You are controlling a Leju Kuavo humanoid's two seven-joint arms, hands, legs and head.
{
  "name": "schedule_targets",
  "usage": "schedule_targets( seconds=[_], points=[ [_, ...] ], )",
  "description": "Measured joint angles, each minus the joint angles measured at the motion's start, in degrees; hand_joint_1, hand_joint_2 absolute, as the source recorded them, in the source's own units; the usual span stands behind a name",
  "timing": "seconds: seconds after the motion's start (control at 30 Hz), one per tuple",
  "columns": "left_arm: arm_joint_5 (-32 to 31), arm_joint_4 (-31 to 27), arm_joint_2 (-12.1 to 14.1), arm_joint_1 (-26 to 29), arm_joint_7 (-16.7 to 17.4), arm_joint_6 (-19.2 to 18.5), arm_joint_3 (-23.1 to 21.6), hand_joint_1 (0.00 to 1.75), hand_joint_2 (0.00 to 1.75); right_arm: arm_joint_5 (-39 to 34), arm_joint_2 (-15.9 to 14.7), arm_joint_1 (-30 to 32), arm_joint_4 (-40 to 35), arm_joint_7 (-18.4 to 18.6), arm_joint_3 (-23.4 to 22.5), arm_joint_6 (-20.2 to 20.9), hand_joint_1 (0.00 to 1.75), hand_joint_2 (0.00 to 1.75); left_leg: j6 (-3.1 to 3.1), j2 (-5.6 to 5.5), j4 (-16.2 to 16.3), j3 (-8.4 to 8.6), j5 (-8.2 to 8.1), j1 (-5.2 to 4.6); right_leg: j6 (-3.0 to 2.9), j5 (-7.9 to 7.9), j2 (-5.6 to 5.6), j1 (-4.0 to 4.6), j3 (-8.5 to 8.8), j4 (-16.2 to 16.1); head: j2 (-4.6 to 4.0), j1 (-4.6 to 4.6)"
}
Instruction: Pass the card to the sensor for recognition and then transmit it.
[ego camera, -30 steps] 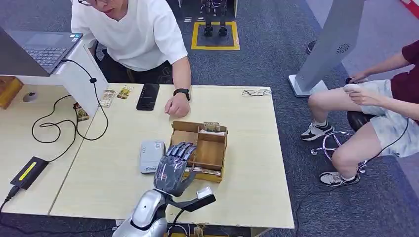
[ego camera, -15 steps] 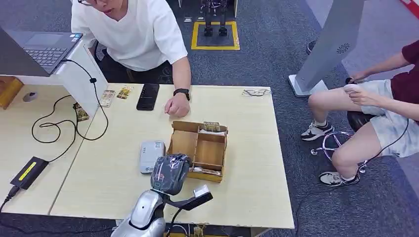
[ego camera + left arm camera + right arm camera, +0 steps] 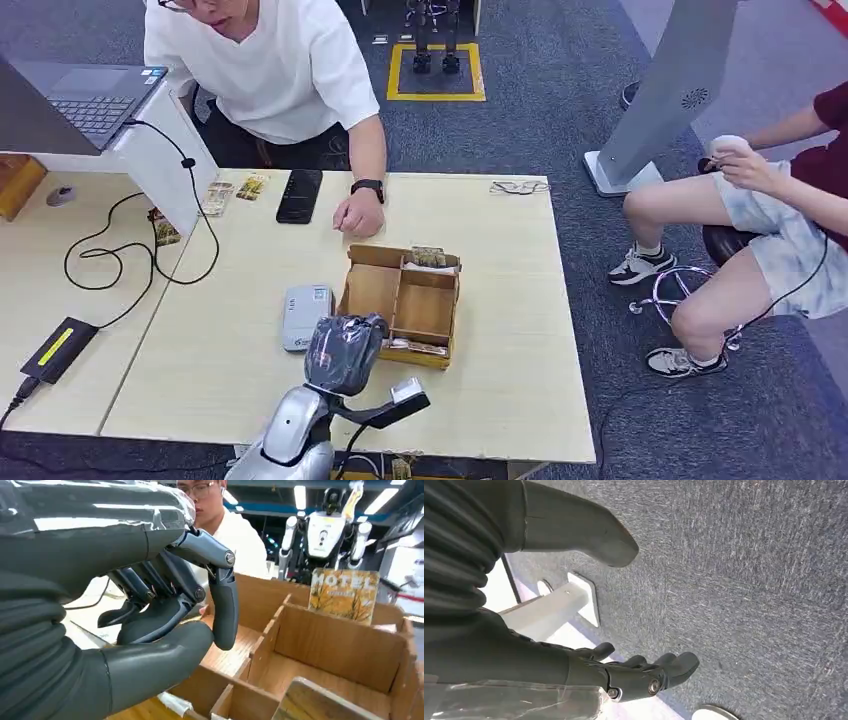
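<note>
Fingers [image 3: 222, 610] of the left hand [image 3: 345, 350] are curled inward with nothing seen between them, over the near left corner of the brown partitioned cardboard box [image 3: 372, 291] on the pale wooden table [image 3: 220, 370]. Yellow "HOTEL" card [image 3: 343, 594] stands upright in the box's far compartment, apart from that hand, and the small grey rectangular sensor [image 3: 306, 315] lies flat just left of the box. Hanging over grey carpet [image 3: 749, 570], the right hand [image 3: 644, 672] has its fingers loosely extended and holds nothing.

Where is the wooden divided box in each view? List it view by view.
Head view: wooden box mid-table, just beyond the left hand.
Left wrist view: wooden box fills the frame beside the left hand.
Right wrist view: not in it; carpet past the right hand.
Shared landmark: the upright HOTEL card in the box's far compartment.
</note>
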Motion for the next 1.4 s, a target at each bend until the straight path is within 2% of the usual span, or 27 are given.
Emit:
schedule_targets(
  seconds=[0.17, 0.3, 0.47, 0.93, 0.97, 1.0, 1.23, 1.4],
  points=[
    [0.94, -0.33, -0.04, -0.06, -1.55, 1.57, 0.44, 1.75, 1.75, 0.0, -0.02, -0.01, 0.04, -0.26, 0.04, -0.04, 0.0, 1.75, 0.0, 0.0, 0.0, 0.0, 0.0, 0.0, 0.0, 0.0, 0.0, 0.0, 0.0, 0.0, 0.0, 0.0],
    [3.3, -3.24, -0.04, -0.3, -5.25, 2.95, 0.68, 1.75, 1.75, 0.02, -0.2, -0.05, 0.39, -0.7, 0.22, -0.28, 0.0, 1.75, 0.0, 0.0, 0.0, 0.0, 0.01, 0.0, 0.0, 0.0, 0.0, 0.0, 0.0, 0.0, 0.0, 0.02],
    [6.08, -8.48, -0.07, -1.75, -9.35, 2.97, 1.4, 1.75, 1.75, 0.0, -0.35, -0.16, 0.72, -0.9, 0.77, -0.35, 0.0, 1.75, 0.0, 0.0, 0.0, 0.01, 0.01, 0.0, 0.0, 0.0, 0.0, 0.0, 0.01, 0.0, 0.0, 0.0],
    [7.89, -13.44, -0.07, -3.8, -10.64, 3.01, 1.81, 1.75, 1.75, 0.0, -0.41, -0.56, 1.07, -1.11, 1.36, -0.33, 0.0, 1.75, 0.0, 0.0, 0.0, 0.01, 0.01, 0.0, 0.0, 0.01, 0.0, 0.0, 0.0, 0.0, 0.0, 0.0],
    [7.95, -13.49, -0.07, -3.94, -10.64, 3.01, 1.81, 1.54, 1.75, 0.0, -0.42, -0.59, 1.09, -1.11, 1.38, -0.33, 0.0, 1.75, 0.0, 0.0, 0.0, 0.01, 0.01, 0.0, 0.0, 0.0, 0.0, 0.0, 0.01, 0.0, 0.0, 0.02],
    [8.04, -13.55, -0.07, -4.05, -10.6, 2.99, 1.81, 0.0, 1.75, 0.0, -0.42, -0.66, 1.12, -1.09, 1.4, -0.31, 0.0, 1.75, 0.0, 0.0, 0.0, 0.01, 0.01, 0.0, 0.0, 0.01, 0.0, 0.0, 0.0, 0.0, 0.0, 0.0],
    [8.72, -13.53, 0.09, -4.34, -8.15, 2.4, 1.79, 0.0, 1.75, -0.15, -0.52, -0.84, 1.31, -0.68, 1.4, -0.2, 0.0, 1.75, 0.0, 0.0, 0.0, 0.01, 0.01, 0.0, 0.0, 0.0, 0.0, 0.0, -0.01, 0.0, 0.0, 0.0],
    [8.39, -13.31, 0.52, -4.35, -8.26, 1.9, 1.68, 0.0, 1.75, -0.15, -0.57, -0.86, 1.33, -0.68, 1.4, -0.17, 0.0, 1.75, 0.0, 0.01, 0.0, 0.0, 0.01, 0.0, 0.0, 0.0, 0.01, 0.0, -0.02, 0.0, 0.0, 0.0]
  ],
)
